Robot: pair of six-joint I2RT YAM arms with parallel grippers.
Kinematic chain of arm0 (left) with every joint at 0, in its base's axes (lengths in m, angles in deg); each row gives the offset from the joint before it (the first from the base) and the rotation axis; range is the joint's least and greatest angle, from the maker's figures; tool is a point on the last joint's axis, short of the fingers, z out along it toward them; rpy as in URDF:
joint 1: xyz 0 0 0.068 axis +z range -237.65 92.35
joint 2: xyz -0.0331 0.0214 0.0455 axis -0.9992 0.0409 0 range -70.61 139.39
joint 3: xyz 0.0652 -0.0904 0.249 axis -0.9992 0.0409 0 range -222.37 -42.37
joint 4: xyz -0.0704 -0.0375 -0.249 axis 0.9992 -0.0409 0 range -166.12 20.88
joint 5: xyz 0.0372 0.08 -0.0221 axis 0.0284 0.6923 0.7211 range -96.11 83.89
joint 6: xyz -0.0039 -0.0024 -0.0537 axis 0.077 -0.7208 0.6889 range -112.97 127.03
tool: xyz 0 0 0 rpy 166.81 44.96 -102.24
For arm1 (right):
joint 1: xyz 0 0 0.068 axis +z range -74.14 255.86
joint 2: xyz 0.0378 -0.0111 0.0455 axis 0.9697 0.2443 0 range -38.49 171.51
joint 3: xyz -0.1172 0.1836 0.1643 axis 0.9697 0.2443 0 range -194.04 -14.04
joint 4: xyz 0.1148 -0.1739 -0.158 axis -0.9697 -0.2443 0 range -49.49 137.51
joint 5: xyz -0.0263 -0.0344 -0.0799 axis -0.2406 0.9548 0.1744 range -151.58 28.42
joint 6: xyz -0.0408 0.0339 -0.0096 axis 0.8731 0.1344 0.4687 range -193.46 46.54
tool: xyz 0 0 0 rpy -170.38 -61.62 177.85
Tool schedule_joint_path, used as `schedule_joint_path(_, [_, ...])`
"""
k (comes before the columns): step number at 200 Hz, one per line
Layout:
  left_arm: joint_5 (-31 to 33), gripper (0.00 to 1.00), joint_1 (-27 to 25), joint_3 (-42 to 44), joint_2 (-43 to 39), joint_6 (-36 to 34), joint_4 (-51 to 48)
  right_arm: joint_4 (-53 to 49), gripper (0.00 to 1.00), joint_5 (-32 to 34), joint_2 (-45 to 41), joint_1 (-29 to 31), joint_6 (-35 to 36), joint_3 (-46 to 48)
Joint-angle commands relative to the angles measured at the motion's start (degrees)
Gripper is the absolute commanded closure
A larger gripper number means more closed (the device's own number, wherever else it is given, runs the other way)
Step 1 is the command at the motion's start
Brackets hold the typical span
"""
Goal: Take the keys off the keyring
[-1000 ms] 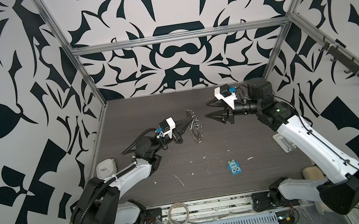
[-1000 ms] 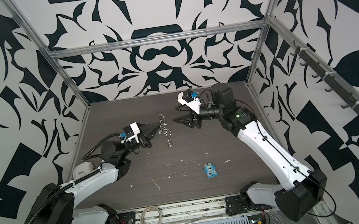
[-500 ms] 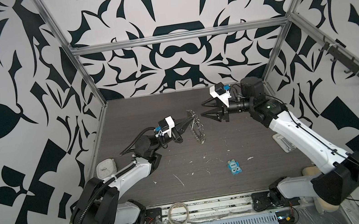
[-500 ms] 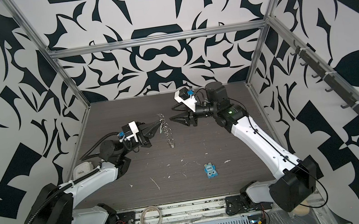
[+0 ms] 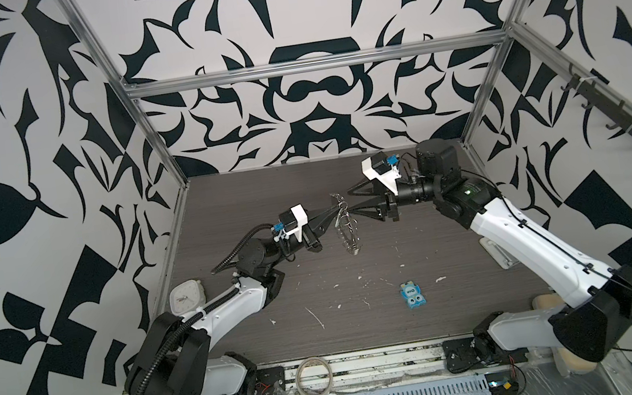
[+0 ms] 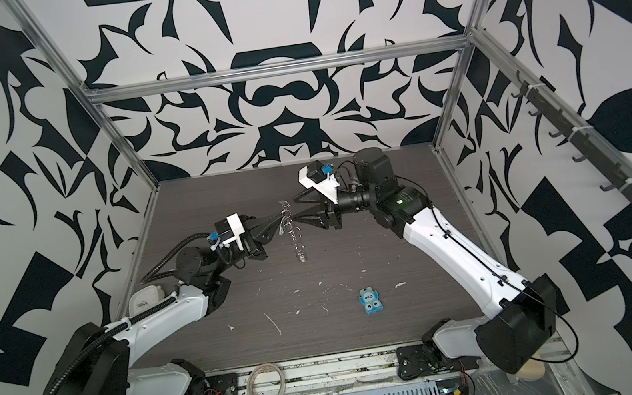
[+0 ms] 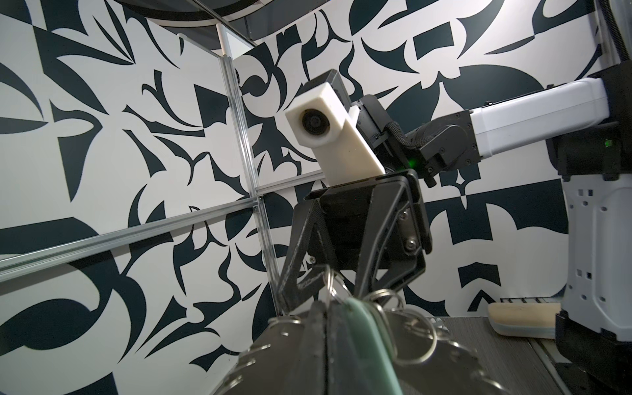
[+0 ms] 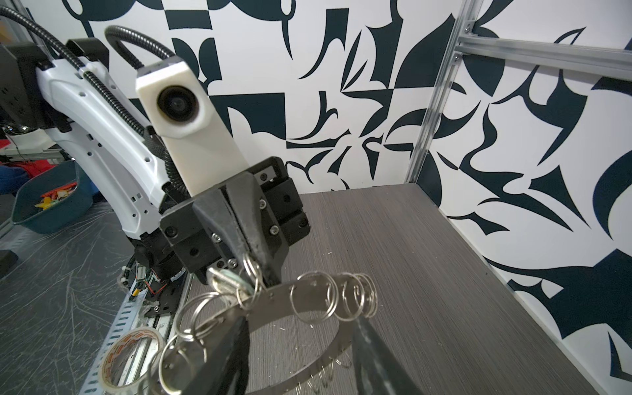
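Right wrist view: left hand [image 8: 263,273] is pinched shut on keyring [image 8: 307,294] rim above bench [image 8: 427,246], keys [image 8: 224,275] by its tips; right hand [image 5: 350,202], approx half open astride rim w/ nothing held, may nip empty rings [image 8: 355,294] instead, they crowd so.

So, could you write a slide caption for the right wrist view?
Left claw holds the keyring by its rim above the table; right claw open, close to it.

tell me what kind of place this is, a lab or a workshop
Probably a robotics lab test cell: two white-and-black robot arms mounted at a dark wood-grain tabletop, boxed in by a silver aluminium frame and black-and-white patterned wall panels.
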Motion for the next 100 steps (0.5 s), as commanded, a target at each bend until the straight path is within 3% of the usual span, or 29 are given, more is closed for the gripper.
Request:
schedule_joint_path(1, [-0.36, 1.00, 0.25, -1.27, 0.00, 1.17, 3.92, 1.88, 0.49, -1.27, -0.84, 0.62, -0.59, -2.69])
schedule_joint_path(100, [-0.08, 1.00, 0.25, -0.59, -0.78, 0.88, 3.94, -5.39, 0.52, 6.54, -0.92, 0.59, 7.49, -4.09])
